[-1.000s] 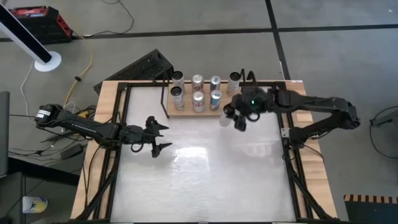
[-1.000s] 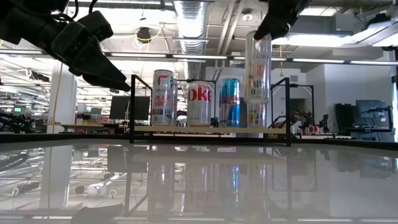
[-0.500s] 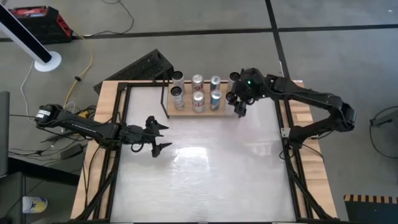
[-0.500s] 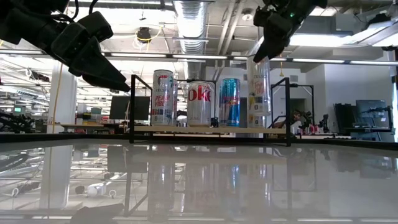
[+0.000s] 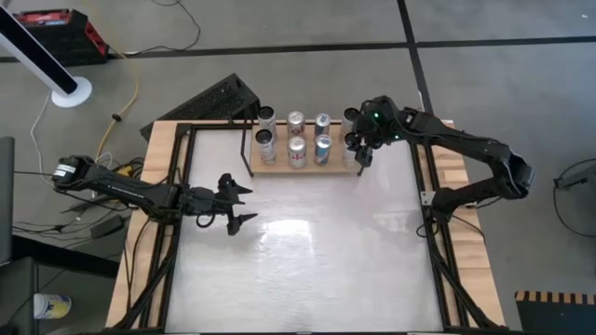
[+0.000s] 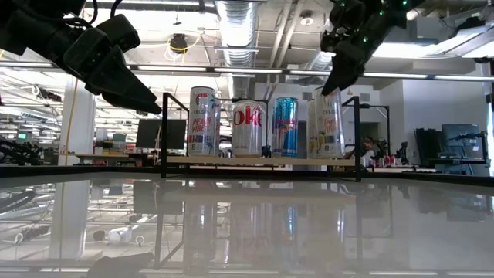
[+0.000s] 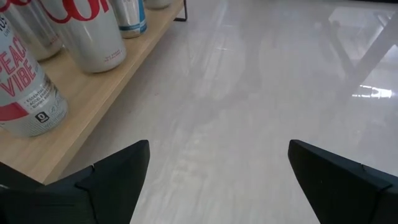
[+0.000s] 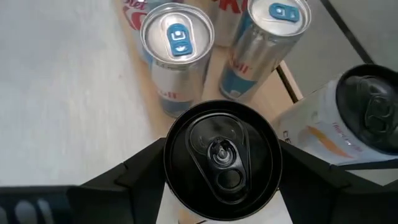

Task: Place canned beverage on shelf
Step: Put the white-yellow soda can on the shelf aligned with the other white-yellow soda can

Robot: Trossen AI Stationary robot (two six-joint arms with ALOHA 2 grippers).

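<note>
The white table (image 5: 307, 261) carried the shelf (image 5: 279, 167) at its far edge. The right gripper (image 5: 358, 149) pinched a black-topped can (image 8: 222, 155) standing at the shelf's right end. The left gripper (image 5: 237, 207) hovered mid-table, fingers spread.

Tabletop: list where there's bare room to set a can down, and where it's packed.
Free: the white tabletop in front of the shelf, right of the open left pincer. Crowded: the shelf itself, both rows full of cans, with the right pincer around the black-topped can at its right end.
</note>
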